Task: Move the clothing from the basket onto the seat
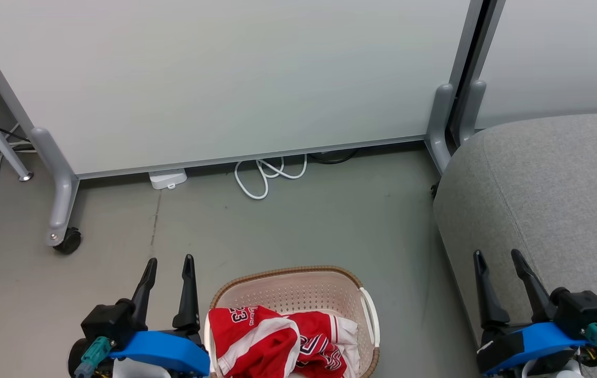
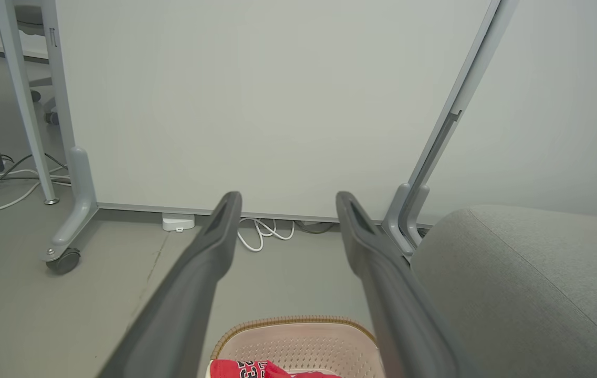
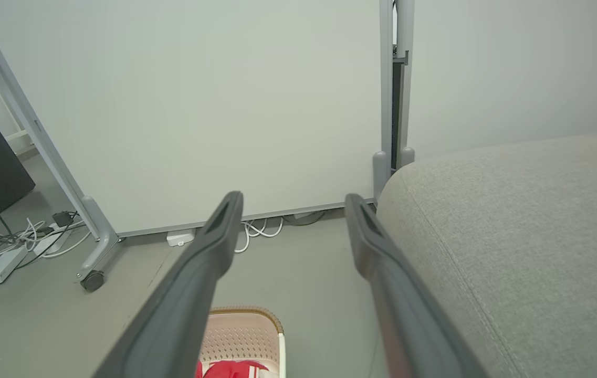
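Here the clothing point(image 1: 256, 336) lies in the basket point(image 1: 287, 271) beside the left gripper point(image 1: 170, 259).

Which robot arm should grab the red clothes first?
Probably the left. The left gripper, open, sits just beside the basket holding the clothes; the right gripper is farther off, by the seat.

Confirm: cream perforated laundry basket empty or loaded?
Loaded. Crumpled red sports clothing with white stripes lies inside the cream perforated plastic basket, heaped at its near end, with the far wall showing bare.
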### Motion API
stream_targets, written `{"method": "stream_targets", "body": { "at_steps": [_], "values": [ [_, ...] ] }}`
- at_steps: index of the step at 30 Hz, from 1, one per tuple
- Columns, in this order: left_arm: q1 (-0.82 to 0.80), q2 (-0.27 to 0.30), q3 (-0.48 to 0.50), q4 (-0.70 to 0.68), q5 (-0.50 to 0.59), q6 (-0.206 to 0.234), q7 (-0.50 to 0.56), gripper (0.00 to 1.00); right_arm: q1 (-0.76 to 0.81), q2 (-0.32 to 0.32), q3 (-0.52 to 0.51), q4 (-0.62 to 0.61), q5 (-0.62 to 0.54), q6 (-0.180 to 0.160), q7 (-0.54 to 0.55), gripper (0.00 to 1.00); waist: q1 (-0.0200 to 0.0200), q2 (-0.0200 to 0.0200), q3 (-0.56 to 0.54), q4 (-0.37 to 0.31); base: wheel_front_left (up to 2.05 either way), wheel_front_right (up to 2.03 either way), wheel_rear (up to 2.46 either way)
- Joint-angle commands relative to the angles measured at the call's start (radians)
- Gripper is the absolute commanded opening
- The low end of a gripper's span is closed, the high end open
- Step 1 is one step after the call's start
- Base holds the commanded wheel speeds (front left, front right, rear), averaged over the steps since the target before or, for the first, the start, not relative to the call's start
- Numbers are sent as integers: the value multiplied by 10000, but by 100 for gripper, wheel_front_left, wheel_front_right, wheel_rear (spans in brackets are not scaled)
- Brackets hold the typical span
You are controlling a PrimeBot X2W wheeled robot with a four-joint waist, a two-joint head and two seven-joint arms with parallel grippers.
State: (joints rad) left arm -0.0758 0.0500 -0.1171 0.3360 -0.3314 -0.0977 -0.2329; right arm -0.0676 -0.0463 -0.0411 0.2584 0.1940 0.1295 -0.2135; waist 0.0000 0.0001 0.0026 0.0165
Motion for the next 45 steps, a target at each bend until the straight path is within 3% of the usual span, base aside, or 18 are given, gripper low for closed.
{"method": "stream_targets", "body": {
  "at_steps": [1, 14, 34, 45],
  "values": [
    [-149, 2, -57, 14, 181, 19, -102, 100, -7, -58, 11, -52, -230, 19, -95, 100, 0, -1, 1, 5, 0, 0, 0],
    [-185, 8, -194, 183, 452, 163, -339, 100, 28, -65, 65, -25, -1038, 14, -302, 100, 0, -1, -36, 20, 0, 0, 0],
    [-159, 7, -179, 163, 312, 225, -340, 100, 22, -62, 40, -40, -997, 12, -309, 100, 0, -1, 28, -27, 0, 0, 0],
    [-295, 7, -92, 430, 581, 126, -338, 100, -295, -59, 544, -155, -924, 12, -353, 100, 0, -1, 686, -685, 0, 0, 0]
  ]
}}
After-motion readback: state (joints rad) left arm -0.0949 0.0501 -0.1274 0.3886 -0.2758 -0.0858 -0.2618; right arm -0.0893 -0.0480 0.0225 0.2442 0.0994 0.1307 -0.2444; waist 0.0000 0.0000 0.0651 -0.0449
